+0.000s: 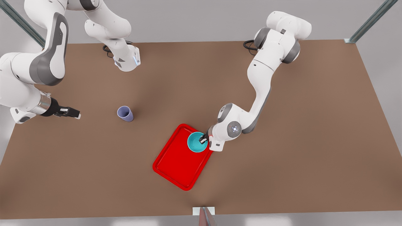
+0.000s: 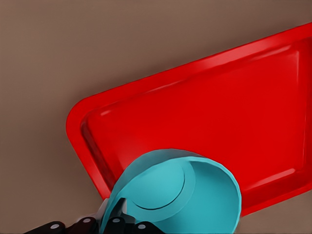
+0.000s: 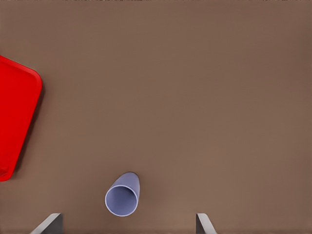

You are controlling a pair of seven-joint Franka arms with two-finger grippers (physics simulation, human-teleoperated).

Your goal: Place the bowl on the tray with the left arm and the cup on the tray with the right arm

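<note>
The small, smooth teal bowl (image 2: 183,195) sits closest to the left wrist camera, its rim pinched by the left gripper (image 2: 114,222), whose black fingers close on the wall of the bowl. In the front view that gripper (image 1: 204,138) holds the bowl (image 1: 197,142) over the corner of the bright red rectangular tray (image 1: 176,166) nearest the arm. Whether the bowl already rests on the tray floor or hangs just above it cannot be told; in the left wrist view it overlaps the raised rim of the tray (image 2: 146,97) at one corner and looks tilted.

Well apart from the tray, toward the front view's left, the pale lavender tapered cup (image 1: 125,113) stands upright on the bare brown table (image 1: 282,157), untouched. The right gripper (image 1: 70,112) hovers beside it, farther toward the front view's left, not touching. In the right wrist view its two fingertips (image 3: 48,224) stand wide apart, with the cup (image 3: 123,195) between and ahead of them and the tray edge (image 3: 29,107) beyond.

As a judgement, the first half is nearly done: the bowl only needs lowering and release. The cup's half is not yet begun; it needs approach, grasp, carry and placement on the open tray floor.
</note>
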